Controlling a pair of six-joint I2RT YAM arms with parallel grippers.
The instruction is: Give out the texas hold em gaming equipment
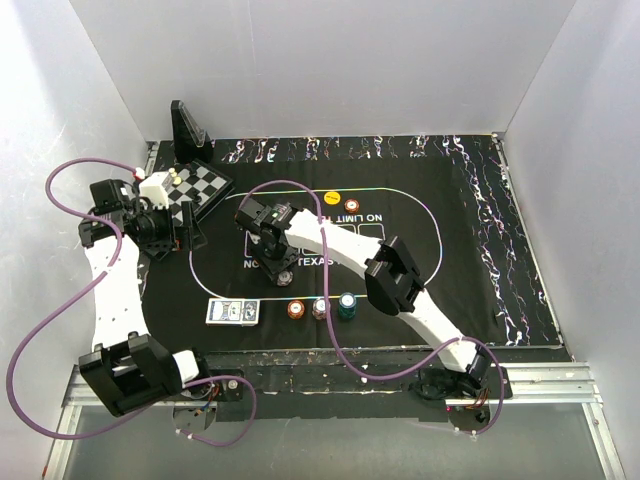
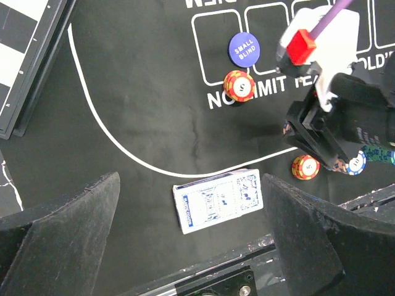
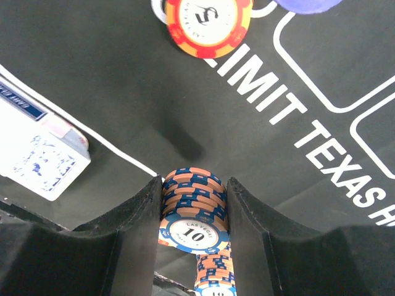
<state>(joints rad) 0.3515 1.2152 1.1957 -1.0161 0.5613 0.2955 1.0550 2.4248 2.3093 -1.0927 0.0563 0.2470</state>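
Observation:
My right gripper (image 3: 194,185) is shut on a stack of orange-and-blue "10" poker chips (image 3: 192,203); more chips of the same kind (image 3: 213,271) stand on the table nearby. In the top view it (image 1: 283,270) hangs over the mat's middle. A red-and-yellow "5" chip (image 3: 208,21) and a blue "small blind" disc (image 2: 244,49) lie beyond. The deck of blue-and-white cards (image 2: 217,199) lies near the mat's front edge, far below my open left gripper (image 2: 190,185). An orange chip stack (image 1: 296,310), a pale stack (image 1: 320,308) and a teal stack (image 1: 346,305) stand right of the deck (image 1: 232,312). A yellow disc (image 1: 333,199) lies at the back.
The black "NO LIMIT TEXAS HOLD'EM" mat (image 1: 450,260) covers the table. A chessboard (image 1: 205,185) sits at the back left beside the left gripper (image 1: 188,228), with a black stand (image 1: 187,128) behind it. White walls close in three sides; a metal rail (image 1: 540,378) runs along the front.

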